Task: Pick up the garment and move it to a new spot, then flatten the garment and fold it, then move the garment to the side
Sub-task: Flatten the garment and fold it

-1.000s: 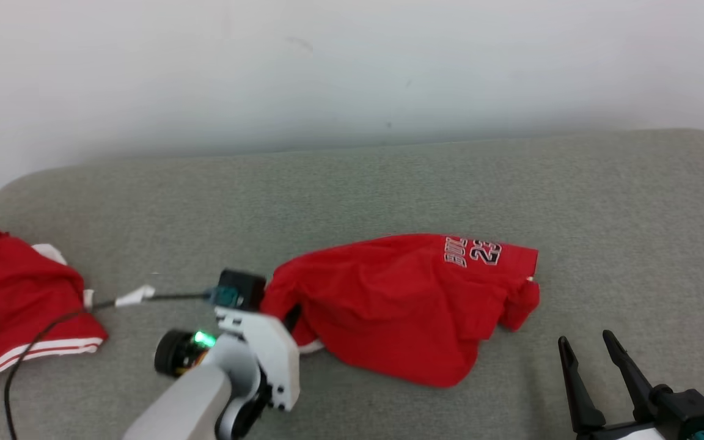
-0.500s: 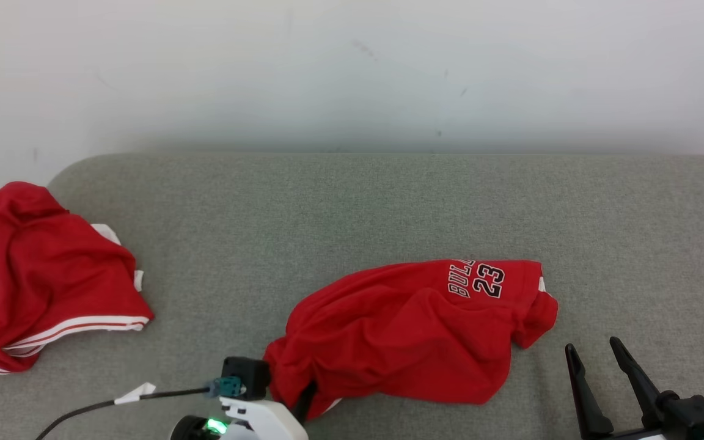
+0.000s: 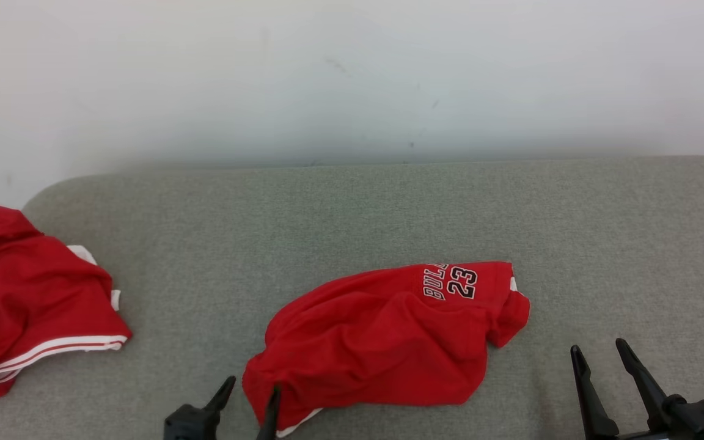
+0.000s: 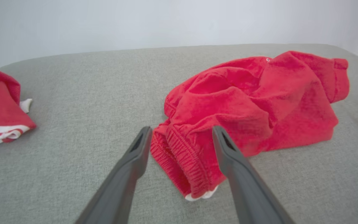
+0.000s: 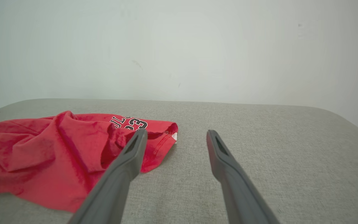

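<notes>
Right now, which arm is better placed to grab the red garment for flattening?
Left, probably. The left gripper is open, fingers either side of the elastic waistband of the garment. The right gripper, also open, sits over bare cushion off its other end.

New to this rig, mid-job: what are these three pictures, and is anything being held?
A wheeled robot with two arms. The wide picture is from its head camera; the other two look along each arm's two-fingered end effector. On the grey fabric surface lie crumpled red shorts printed 23 and, further left, a second red garment with white stripes. The left end effector stands open at the shorts' elastic waistband; the right end effector is open beside them. Nothing is held.
</notes>
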Robot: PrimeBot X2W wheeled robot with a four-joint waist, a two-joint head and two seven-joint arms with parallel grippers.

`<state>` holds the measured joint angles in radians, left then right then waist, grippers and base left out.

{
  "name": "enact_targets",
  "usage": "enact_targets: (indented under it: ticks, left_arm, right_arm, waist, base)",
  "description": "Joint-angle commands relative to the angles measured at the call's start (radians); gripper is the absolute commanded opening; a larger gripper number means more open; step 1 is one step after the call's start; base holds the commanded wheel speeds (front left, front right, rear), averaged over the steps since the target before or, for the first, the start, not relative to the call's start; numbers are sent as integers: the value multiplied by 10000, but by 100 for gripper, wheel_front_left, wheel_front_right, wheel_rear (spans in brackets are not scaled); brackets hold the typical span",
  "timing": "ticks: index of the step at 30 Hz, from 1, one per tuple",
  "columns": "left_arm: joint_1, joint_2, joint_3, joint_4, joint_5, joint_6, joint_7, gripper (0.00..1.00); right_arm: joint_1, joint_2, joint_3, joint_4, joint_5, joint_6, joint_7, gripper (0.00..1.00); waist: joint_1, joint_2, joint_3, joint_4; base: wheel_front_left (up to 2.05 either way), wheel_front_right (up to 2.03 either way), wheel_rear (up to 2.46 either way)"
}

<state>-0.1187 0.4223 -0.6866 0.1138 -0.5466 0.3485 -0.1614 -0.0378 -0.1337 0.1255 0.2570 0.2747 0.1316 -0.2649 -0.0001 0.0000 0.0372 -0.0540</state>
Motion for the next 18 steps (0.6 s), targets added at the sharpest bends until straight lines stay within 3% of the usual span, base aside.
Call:
enact_targets:
  ticks: [1,4,6,10,18]
  left_arm:
    - [124,122,-18,-405,314,190,-138,100]
    - [-225,223,-201,-1134,833,386,-105,100]
    - [-586,92,-469,-1509,1053,220,13,100]
    - [-1438,-416,-1190,-1505,1439,-300,445,100]
    - [-2726,-1393,-2214,50,1763,-1234,1015,100]
  right_arm:
    - [37,-82,9,-79,-84,-19,10,100]
    - [-105,-100,-9,-185,-104,-19,10,100]
    - [-199,-98,8,-248,-109,-20,10,100]
    - [-391,-31,43,-326,-104,-20,10,100]
    - [-692,138,-118,-389,59,-19,10,100]
  waist:
    - [1,0,59,-172]
    - [1,0,211,-417]
    - [1,0,345,-618]
    - [1,0,657,-1119]
    - [1,0,1298,-2142]
  base:
    - [0,0,0]
    - [0,0,0]
    - [0,0,0]
    - [0,0,0]
    - [0,0,0]
